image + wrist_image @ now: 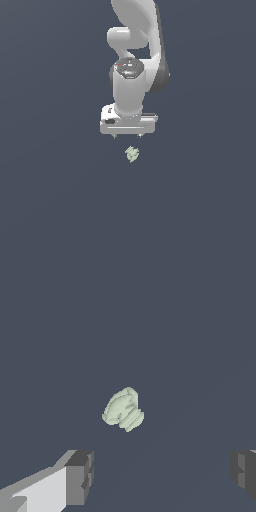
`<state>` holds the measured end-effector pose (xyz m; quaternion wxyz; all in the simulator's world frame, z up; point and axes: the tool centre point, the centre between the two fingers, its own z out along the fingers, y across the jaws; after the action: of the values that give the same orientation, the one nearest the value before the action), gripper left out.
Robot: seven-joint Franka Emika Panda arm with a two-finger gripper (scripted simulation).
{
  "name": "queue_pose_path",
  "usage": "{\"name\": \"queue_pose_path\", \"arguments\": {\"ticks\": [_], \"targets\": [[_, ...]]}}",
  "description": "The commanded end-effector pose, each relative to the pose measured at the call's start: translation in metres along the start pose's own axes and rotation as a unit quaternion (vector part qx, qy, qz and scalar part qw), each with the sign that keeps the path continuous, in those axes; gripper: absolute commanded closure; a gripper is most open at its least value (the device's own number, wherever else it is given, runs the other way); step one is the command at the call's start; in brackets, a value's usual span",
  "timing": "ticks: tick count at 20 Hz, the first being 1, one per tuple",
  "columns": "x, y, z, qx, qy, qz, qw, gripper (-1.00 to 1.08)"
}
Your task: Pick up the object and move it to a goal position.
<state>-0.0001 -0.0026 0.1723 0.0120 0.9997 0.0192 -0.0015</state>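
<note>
Flat dark slate surface, nothing else around. We had the gripper (pixel 127 135) spread wide, holding nothing, with the object (pixel 123 409), a little ridged grey-green lump, sitting ahead of the fingertips (pixel 80 476) and roughly centred between them. Our worry was that the lumpy, grooved shape would squirt out or roll if the pads closed off-centre.

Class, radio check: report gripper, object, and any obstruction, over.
Gripper open, empty, jaws wide apart. Object on the surface, untouched, ahead of the fingers. Nothing in the way.
</note>
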Motion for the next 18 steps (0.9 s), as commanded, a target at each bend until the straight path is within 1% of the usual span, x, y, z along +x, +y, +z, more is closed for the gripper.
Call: {"name": "queue_pose_path", "arguments": {"ticks": [1, 4, 8, 10, 18], "targets": [[0.0, 0.0, 0.0, 0.0, 0.0, 0.0, 1.0, -0.92], [0.0, -0.006, 0.0, 0.003, 0.001, -0.002, 1.0, -0.92], [0.002, -0.027, 0.0, 0.012, 0.006, -0.008, 0.9999, -0.92], [0.002, -0.034, -0.001, 0.015, 0.007, -0.01, 0.9998, -0.92], [0.002, -0.033, 0.001, 0.016, 0.007, -0.004, 0.9998, -0.92]]}}
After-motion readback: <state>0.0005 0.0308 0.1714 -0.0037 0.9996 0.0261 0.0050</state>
